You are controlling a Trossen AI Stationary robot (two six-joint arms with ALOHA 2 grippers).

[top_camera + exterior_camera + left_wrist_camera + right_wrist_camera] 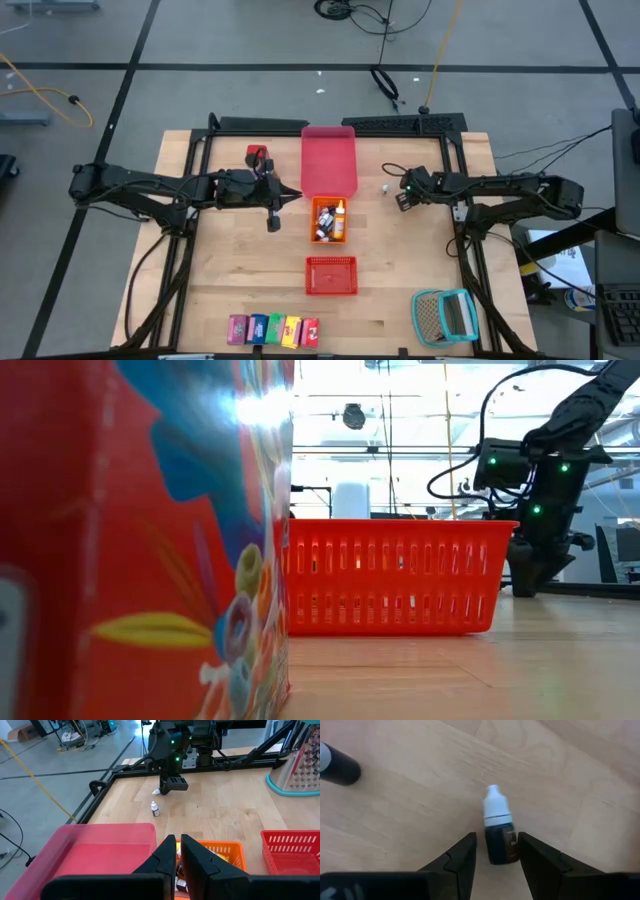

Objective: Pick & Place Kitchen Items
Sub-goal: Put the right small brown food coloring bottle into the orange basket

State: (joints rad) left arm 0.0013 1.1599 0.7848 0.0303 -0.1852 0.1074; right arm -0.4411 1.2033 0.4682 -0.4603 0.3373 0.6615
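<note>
White-capped bottle [497, 827] lies between the right hand's [497, 851] parted fingers, seemingly ungripped.

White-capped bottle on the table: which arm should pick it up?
Right. The right gripper already has its open fingers on either side of the white-capped bottle. The left gripper is shut, at the orange bin.

The left tool [177, 851] hangs nearly closed above the orange tray [227, 851], beside the pink tray [100, 845].
</note>
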